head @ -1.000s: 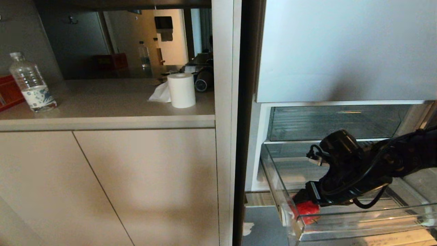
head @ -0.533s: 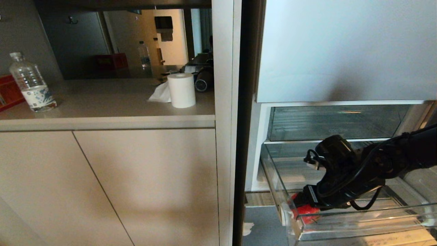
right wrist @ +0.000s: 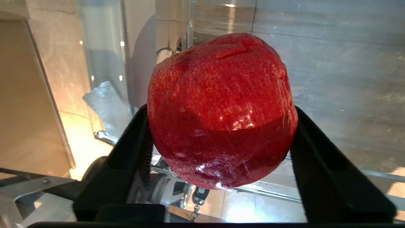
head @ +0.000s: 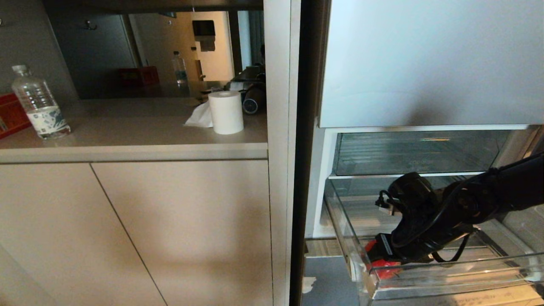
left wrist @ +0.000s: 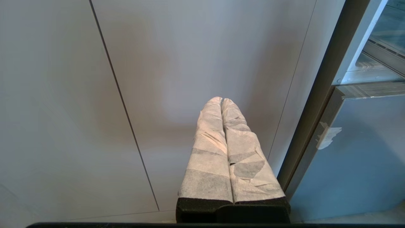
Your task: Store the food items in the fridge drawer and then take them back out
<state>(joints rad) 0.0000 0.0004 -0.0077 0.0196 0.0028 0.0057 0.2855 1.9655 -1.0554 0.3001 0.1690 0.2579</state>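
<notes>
Head view: one right gripper (head: 375, 255) reaching down into the fridge drawer (head: 446, 276), black arm entering from 3 o'clock. One round red food item (head: 386, 270) visible, low in the drawer's 8 o'clock corner, just behind the clear front wall, under the gripper's tip. Second food item not seen. One more clear compartment (head: 416, 153) at 12 o'clock of the drawer, under a pale fridge door (head: 425, 63). At 9 o'clock of the fridge, one beige countertop (head: 127, 131) carrying one water bottle (head: 39, 104), one paper roll (head: 225, 112) with a crumpled tissue (head: 199, 117) touching it at 9 o'clock, and one red crate (head: 10, 114) cut off by the frame. Two plain cabinet doors (head: 178, 229) below; mirror panel behind, repeating the room.

Left wrist view: left gripper (left wrist: 221, 100) parked facing the cabinet doors, its two white-wrapped fingers (left wrist: 208, 158) pressed together, holding nothing. Fridge edge at 3 o'clock.

Right wrist view: round red food item filling the centre, glossy and dimpled, one only. Two black fingers (right wrist: 129, 148) of the right gripper pressed against its flanks at 9 and 3 o'clock, pinching it. Clear drawer wall and floor all round.
</notes>
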